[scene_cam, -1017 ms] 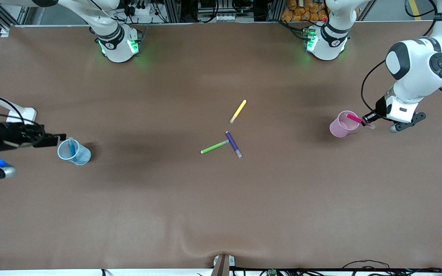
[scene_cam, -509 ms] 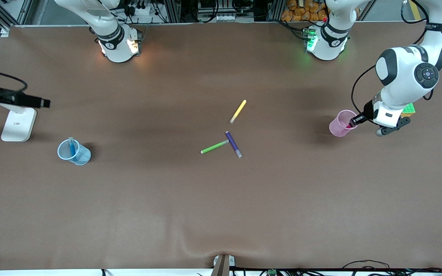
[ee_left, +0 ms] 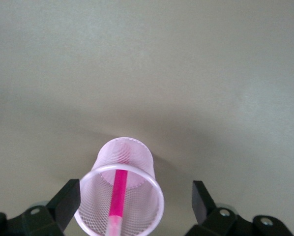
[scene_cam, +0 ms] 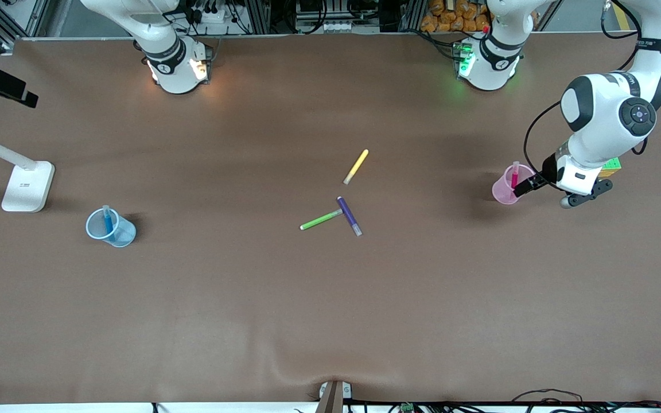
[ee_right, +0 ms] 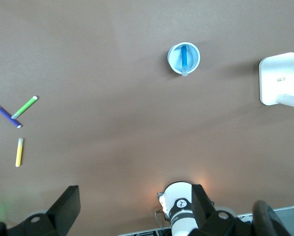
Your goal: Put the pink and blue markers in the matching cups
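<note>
The pink marker stands tilted in the pale pink cup near the left arm's end of the table. My left gripper is open just beside the cup's rim and holds nothing. In the left wrist view the pink cup and pink marker sit between the spread fingers of the left gripper. The blue marker stands in the light blue cup near the right arm's end. My right gripper is open, raised high over the table's corner; its wrist view shows the blue cup with the blue marker far below.
A yellow marker, a green marker and a purple marker lie mid-table. A white lamp base stands beside the blue cup, farther from the front camera. A coloured cube sits under the left arm.
My left gripper has let go of the pink marker, which now stands in the pink cup. My right gripper has risen and drawn away from the blue cup toward the table's corner.
</note>
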`<action>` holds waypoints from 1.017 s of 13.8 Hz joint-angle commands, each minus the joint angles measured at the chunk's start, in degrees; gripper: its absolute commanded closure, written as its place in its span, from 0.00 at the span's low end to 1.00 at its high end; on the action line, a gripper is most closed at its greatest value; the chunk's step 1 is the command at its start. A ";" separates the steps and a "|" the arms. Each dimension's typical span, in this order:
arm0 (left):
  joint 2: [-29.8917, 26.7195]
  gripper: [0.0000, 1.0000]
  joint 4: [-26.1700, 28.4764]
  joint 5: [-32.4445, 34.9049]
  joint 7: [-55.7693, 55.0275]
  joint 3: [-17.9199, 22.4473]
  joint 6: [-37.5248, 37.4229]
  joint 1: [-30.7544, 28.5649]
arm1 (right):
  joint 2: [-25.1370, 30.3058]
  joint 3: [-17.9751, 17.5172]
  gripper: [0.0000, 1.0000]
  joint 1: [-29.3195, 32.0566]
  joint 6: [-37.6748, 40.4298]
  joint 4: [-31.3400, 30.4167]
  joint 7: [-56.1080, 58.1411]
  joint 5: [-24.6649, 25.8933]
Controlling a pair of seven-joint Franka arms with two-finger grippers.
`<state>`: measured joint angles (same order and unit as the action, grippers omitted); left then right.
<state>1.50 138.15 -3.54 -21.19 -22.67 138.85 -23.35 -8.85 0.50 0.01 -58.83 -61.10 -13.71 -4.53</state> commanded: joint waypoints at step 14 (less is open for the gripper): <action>-0.62 0.00 -24.58 0.99 -0.16 -0.27 -27.30 -0.38 | 14.58 0.12 0.00 1.47 -19.30 -23.82 15.82 6.73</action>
<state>1.24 116.45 -3.54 -21.24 -22.80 114.63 -23.45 6.99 0.98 0.33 -77.82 -86.34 0.54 1.22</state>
